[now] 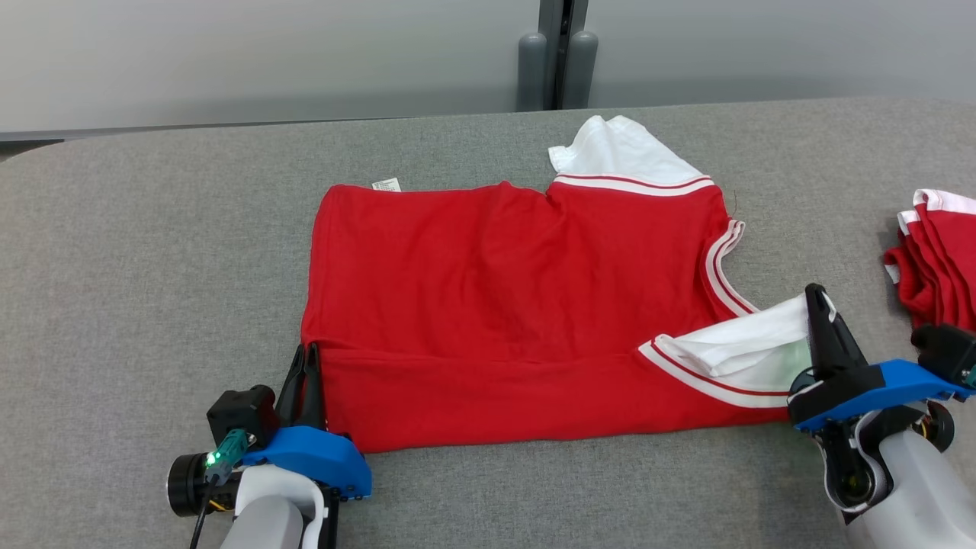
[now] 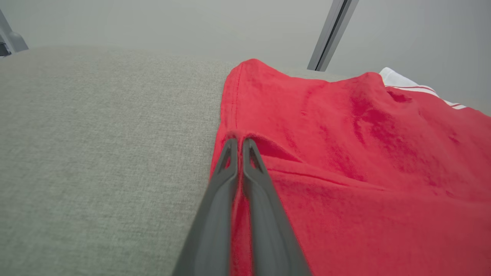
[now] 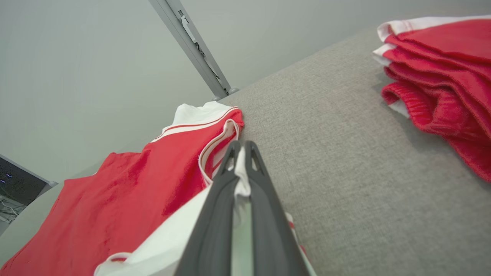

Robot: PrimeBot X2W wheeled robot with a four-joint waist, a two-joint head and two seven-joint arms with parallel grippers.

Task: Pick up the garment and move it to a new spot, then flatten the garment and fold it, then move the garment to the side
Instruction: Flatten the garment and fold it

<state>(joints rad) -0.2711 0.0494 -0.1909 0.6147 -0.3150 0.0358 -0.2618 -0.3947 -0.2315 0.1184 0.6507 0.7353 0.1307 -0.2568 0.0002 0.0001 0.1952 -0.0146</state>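
1. Garment (image 1: pixel 518 305): red tee with white sleeves and red-and-white striped trim. It lies mostly flat mid-table on the grey fabric table (image 1: pixel 152 267), hem to the robot's left, neckline to its right.
2. A crease runs along the near side of the body, from the hem end towards the near sleeve. The strip below it looks folded over, but I can't tell for certain.
3. Far sleeve (image 1: pixel 618 152) sticks out past the far edge, white side up. Near sleeve (image 1: pixel 747 343) is rumpled and partly lifted at the near right corner.
4. Small white label (image 1: pixel 386 184) pokes out at the far hem corner.
5. Left gripper (image 1: pixel 306 351): at the near left corner of the garment, tips right where the crease meets the hem. In the left wrist view, the left gripper (image 2: pixel 240 142) has its fingers pressed together with a sliver of red cloth (image 2: pixel 345 153) pinched between them. Closed on the hem edge, low to the table.
6. Right gripper (image 1: pixel 820 305): at the near right end, on the white sleeve. In the right wrist view, the right gripper (image 3: pixel 242 145) has its fingers clamped on white fabric that shows between the tips. The rest of the garment (image 3: pixel 134 191) spreads off to that view's left.
7. Both grippers sit on the near long edge, one at each end, with the body of the tee between and beyond them.
8. Stack of folded red garments (image 1: pixel 934 259) lies at the table's right edge, apart from the tee and just beyond the right gripper. It's also at the upper right of the right wrist view (image 3: pixel 441 84).
9. Behind the table: plain grey wall and a vertical post (image 1: pixel 560 53).
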